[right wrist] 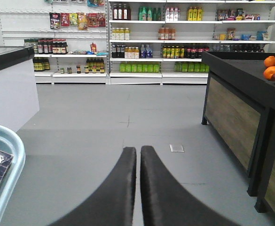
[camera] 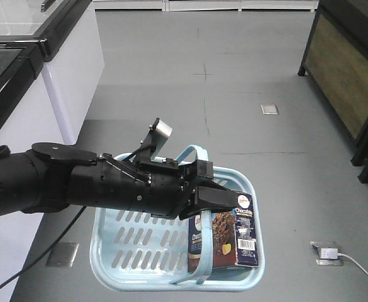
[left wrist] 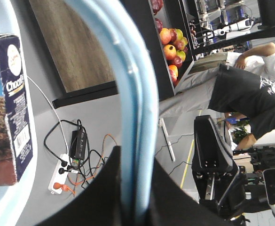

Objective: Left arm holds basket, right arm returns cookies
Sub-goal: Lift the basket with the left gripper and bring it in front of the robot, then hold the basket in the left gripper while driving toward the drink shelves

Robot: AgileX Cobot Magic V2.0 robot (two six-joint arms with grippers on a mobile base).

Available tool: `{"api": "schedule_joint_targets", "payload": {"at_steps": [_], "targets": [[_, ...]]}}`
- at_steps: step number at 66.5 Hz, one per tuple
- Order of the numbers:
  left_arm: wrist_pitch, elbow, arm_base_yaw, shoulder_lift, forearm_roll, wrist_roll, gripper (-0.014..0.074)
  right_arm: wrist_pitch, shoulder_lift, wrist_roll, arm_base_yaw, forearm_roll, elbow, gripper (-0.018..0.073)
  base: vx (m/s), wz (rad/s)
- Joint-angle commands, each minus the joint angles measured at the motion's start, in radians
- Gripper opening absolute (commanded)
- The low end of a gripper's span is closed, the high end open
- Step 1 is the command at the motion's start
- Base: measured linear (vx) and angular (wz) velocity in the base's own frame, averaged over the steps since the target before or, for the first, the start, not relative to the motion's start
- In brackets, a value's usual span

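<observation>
Grey shop floor (camera: 234,75) all around, a white freezer cabinet (camera: 64,69) on the left and a dark wood-panelled display stand (right wrist: 240,94) on the right with oranges (right wrist: 271,68) on top. The far wall is lined with shelves (right wrist: 175,42) of bottles. The left wrist view shows a power strip (left wrist: 59,176) with tangled cables on the floor and a person (left wrist: 250,94) in a black T-shirt bending by the fruit. Now the left arm (camera: 77,182) reaches in from the left, silver tab (camera: 163,129) sticking up. The left end effector (camera: 218,195) is clamped narrow on one loop handle of the light blue basket (camera: 108,264), and the wrist view shows the handle (left wrist: 137,94) running straight down between its dark fingers (left wrist: 99,197). The cookies (camera: 224,239) sit inside the basket at its right end, printed face showing, with the same handle coming down to the near side. Over on the right, the right end effector (right wrist: 138,155) has its two fingers pressed together with nothing between them. It sits beside the basket's rim (right wrist: 10,155), apart from it, with a corner of the box just in sight.
</observation>
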Motion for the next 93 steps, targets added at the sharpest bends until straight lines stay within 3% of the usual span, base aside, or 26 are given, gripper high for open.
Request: {"api": "schedule_joint_targets", "payload": {"at_steps": [1,93], "targets": [[0.048,-0.029,-0.003,-0.053,-0.112,0.005,-0.0003,-0.073,-0.012,0.001,-0.004,-0.011,0.018,-0.0006,0.0,0.0],[0.054,-0.029,-0.003,-0.053,-0.112,0.005,-0.0003,-0.073,-0.012,0.001,-0.004,-0.011,0.018,-0.0006,0.02,0.0]]}}
